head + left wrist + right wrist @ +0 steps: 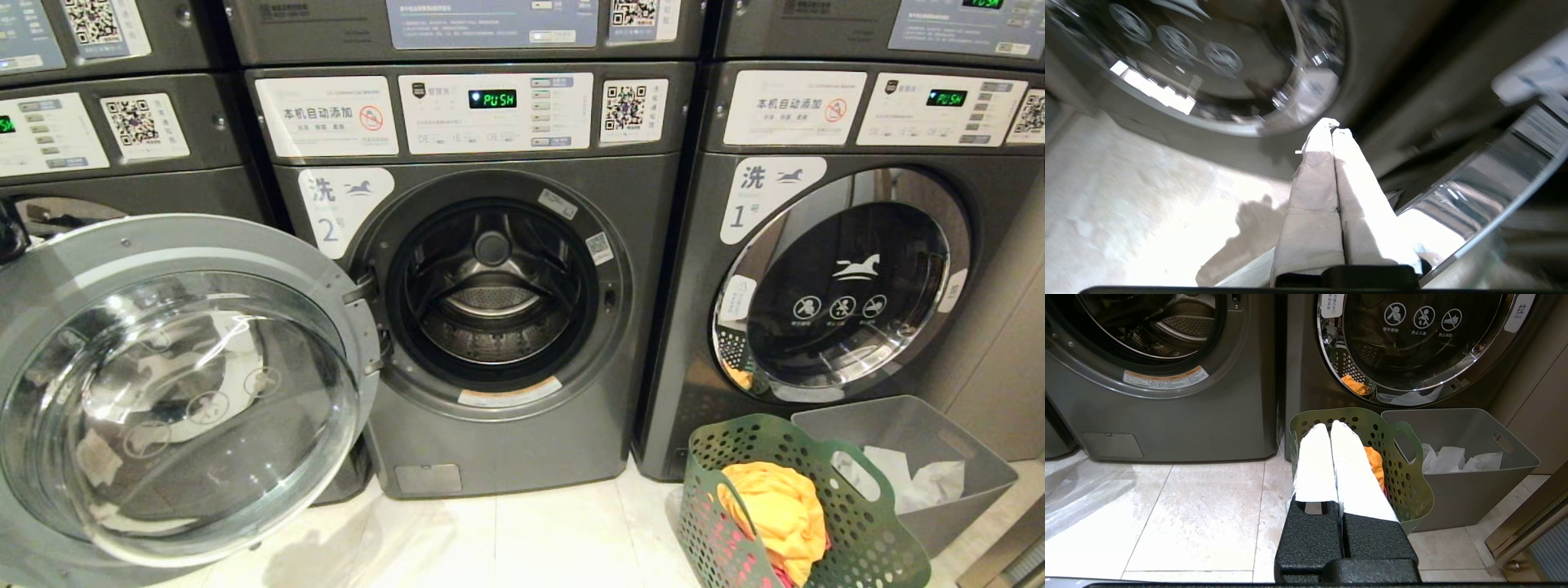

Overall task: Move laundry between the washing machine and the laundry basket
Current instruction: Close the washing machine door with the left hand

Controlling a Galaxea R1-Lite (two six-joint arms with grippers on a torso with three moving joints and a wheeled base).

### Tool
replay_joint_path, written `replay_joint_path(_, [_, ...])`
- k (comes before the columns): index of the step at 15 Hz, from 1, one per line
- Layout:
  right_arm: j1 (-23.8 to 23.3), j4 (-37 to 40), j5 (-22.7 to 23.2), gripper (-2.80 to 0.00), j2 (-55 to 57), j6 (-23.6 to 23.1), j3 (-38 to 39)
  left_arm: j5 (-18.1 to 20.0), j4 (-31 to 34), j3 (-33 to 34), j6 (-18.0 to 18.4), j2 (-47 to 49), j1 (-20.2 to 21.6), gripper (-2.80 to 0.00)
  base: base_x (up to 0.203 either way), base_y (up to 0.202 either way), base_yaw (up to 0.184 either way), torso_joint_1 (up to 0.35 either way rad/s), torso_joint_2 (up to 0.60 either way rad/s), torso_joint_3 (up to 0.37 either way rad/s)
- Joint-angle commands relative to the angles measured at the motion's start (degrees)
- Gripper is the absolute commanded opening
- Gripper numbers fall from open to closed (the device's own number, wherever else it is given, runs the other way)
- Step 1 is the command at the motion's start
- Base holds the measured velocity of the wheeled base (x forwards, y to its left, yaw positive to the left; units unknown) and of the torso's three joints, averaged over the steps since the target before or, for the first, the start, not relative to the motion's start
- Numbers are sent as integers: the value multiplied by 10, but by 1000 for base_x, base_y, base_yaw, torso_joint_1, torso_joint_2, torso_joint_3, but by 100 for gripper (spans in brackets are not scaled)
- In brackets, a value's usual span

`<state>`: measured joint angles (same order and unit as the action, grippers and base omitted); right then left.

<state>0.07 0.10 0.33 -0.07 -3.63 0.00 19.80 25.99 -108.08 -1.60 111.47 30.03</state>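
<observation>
Washing machine "2" [522,327]: door [175,392] swung fully open to the left, steel drum [492,306] looks empty. Machine "1" [841,286] on its right, door shut. Green laundry basket [857,531] sits on the tile floor [531,539] in front of machine "1", touching the grey bin [963,457] that holds white crumpled stuff. Laundry in the basket: yellow-orange garment [780,514] on top, red-pink piece [731,543] showing through the holes below it. Left hand [1331,125] pinched closed, empty, near the open door's chrome rim. Right hand [1329,425] also pinched closed, empty, hanging above the floor, pointing at the basket.
</observation>
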Motion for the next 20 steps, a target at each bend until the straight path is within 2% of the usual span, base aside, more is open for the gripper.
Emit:
replay_joint_path(1, [0, 0, 1, -280, 1, -1, 0, 19, 51, -1, 0, -61, -17, -280, 0, 0, 0, 0, 0, 0])
replay_joint_path(6, [0, 0, 2, -280, 1, 4, -1, 23, 171, 0, -1, -152, -60, -280, 0, 0, 0, 0, 0, 0])
replay_joint_path(12, [0, 0, 2, -280, 1, 8, -1, 18, 298, 2, 0, -213, -193, -280, 0, 0, 0, 0, 0, 0])
replay_joint_path(13, [0, 0, 2, -280, 1, 11, -1, 11, 300, 3, 0, -209, -210, -280, 0, 0, 0, 0, 0, 0])
replay_joint_path(15, [0, 0, 1, -280, 1, 19, -1, -45, 285, 4, -1, -186, -238, -280, 0, 0, 0, 0, 0, 0])
replay_joint_path(16, [0, 0, 0, -280, 1, 21, -1, -59, 269, 4, -3, -178, -248, -280, 0, 0, 0, 0, 0, 0])
replay_joint_path(18, [0, 0, 0, -280, 1, 23, -1, -63, 245, 4, -8, -165, -275, -280, 0, 0, 0, 0, 0, 0])
replay_joint_path(20, [0, 0, 0, -280, 1, 24, -1, -85, 203, 2, -8, -159, -280, -280, 0, 0, 0, 0, 0, 0])
